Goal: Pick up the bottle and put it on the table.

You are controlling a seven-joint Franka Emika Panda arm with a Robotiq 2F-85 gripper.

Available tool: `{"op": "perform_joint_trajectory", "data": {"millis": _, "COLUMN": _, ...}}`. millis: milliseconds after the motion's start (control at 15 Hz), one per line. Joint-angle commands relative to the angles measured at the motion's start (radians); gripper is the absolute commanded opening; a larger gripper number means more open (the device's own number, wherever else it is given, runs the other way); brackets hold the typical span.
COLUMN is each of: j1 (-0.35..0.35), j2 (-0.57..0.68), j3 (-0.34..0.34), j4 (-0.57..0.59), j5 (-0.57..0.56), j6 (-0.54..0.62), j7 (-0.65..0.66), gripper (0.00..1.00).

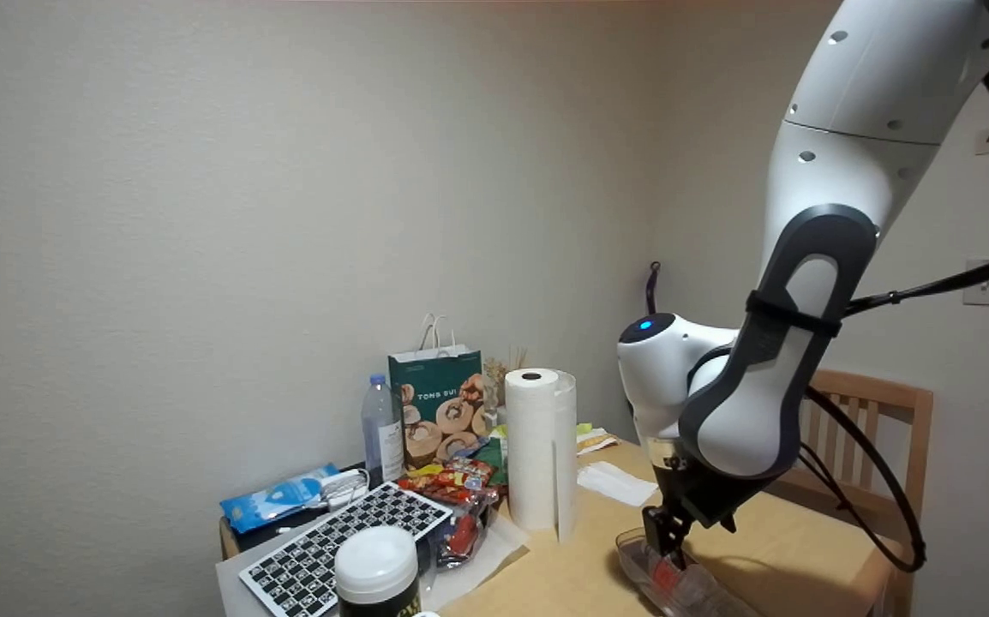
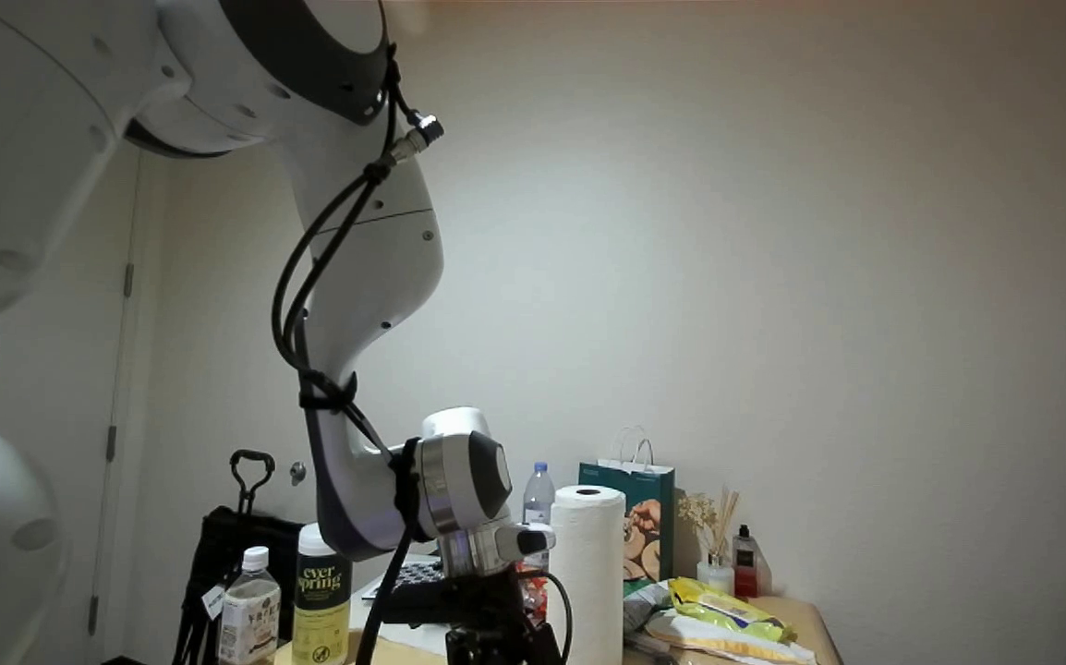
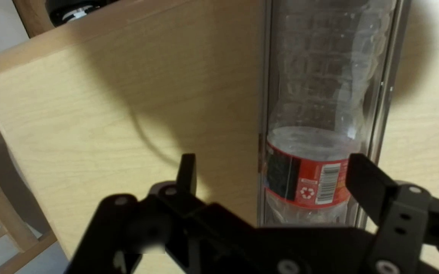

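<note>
A clear plastic bottle with a red label (image 3: 314, 175) lies on its side in a long clear container (image 3: 388, 87) on the light wooden table (image 3: 101, 144). In an exterior view the bottle's red label (image 1: 664, 578) shows at the bottom, in the container (image 1: 632, 538) on the table (image 1: 584, 574). My gripper (image 3: 272, 161) is open and points down. In the wrist view its left finger stands over bare wood left of the container. Its right finger overlaps the bottle's right edge. I cannot tell whether it touches. The bottle's lower end is hidden behind the gripper.
A paper towel roll (image 1: 533, 450), green paper bag (image 1: 439, 403), tall bottle (image 1: 381, 428), snack packets (image 1: 460, 480), checkered board (image 1: 344, 548) and white-lidded tub (image 1: 376, 566) stand beside the arm. A wooden chair (image 1: 876, 403) is behind the table. A yellow-labelled container (image 2: 321, 600) and small bottle (image 2: 251, 610) stand elsewhere.
</note>
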Motion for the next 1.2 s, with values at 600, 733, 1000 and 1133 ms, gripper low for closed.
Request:
{"op": "perform_joint_trajectory", "data": {"millis": 600, "j1": -0.022, "j2": 0.058, "j3": 0.08, "j4": 0.001, "j5": 0.104, "j6": 0.03, "j7": -0.119, "gripper": 1.0}}
{"op": "perform_joint_trajectory", "data": {"millis": 733, "j1": -0.027, "j2": 0.074, "j3": 0.078, "j4": 0.011, "j5": 0.11, "j6": 0.033, "j7": -0.123, "gripper": 1.0}}
{"op": "perform_joint_trajectory", "data": {"millis": 1000, "j1": -0.033, "j2": 0.108, "j3": 0.071, "j4": 0.038, "j5": 0.118, "j6": 0.043, "j7": -0.127, "gripper": 1.0}}
{"op": "perform_joint_trajectory", "data": {"millis": 1133, "j1": -0.041, "j2": 0.132, "j3": 0.075, "j4": 0.058, "j5": 0.133, "j6": 0.046, "j7": -0.139, "gripper": 1.0}}
